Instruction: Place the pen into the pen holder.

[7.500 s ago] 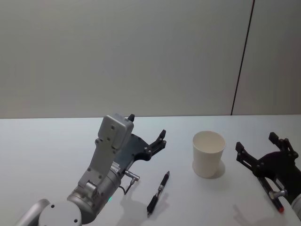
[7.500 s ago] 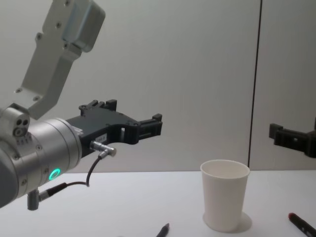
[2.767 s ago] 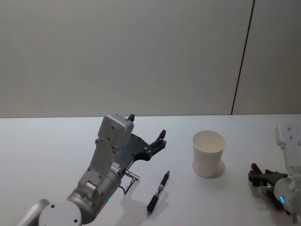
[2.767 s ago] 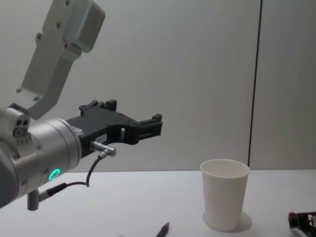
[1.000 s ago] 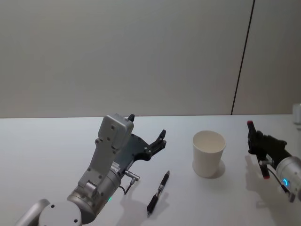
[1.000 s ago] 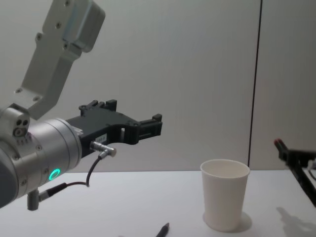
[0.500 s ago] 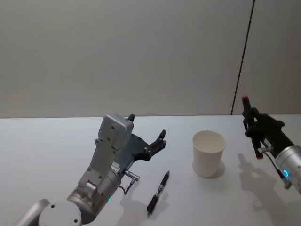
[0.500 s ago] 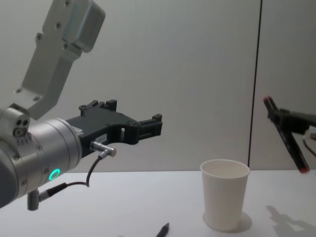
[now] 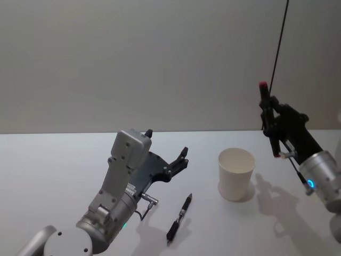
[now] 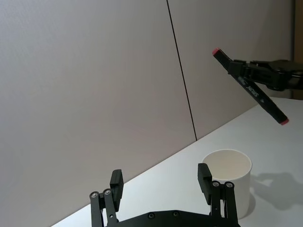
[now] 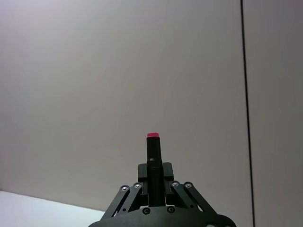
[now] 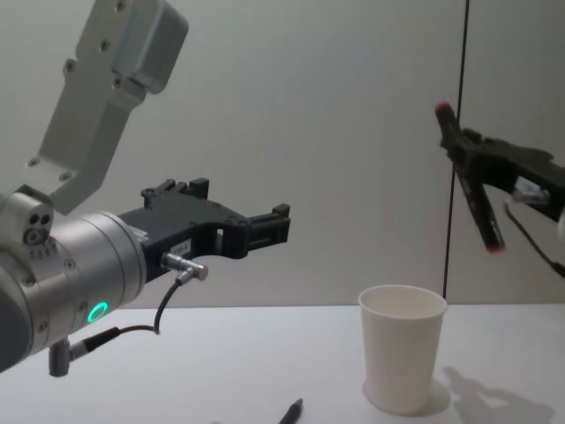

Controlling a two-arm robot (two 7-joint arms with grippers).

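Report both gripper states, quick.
Left gripper: open, holding nothing.
Right gripper: closed on the red-capped marker, up in the air.

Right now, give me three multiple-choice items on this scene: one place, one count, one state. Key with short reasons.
1. Where is the red-capped pen relative to the paper cup?
A) inside it
B) lying beside it
C) in the air, above it and to its right

2. How many pens are there?
A) one
B) two
C) three

3. What state is the left gripper in?
A) open
B) shut on a pen
C) shut on the cup

Key:
1 C: the right gripper holds it up, off to the cup's right.
2 B: the held one plus a black pen on the table.
3 A: its fingers stand apart with nothing between them.
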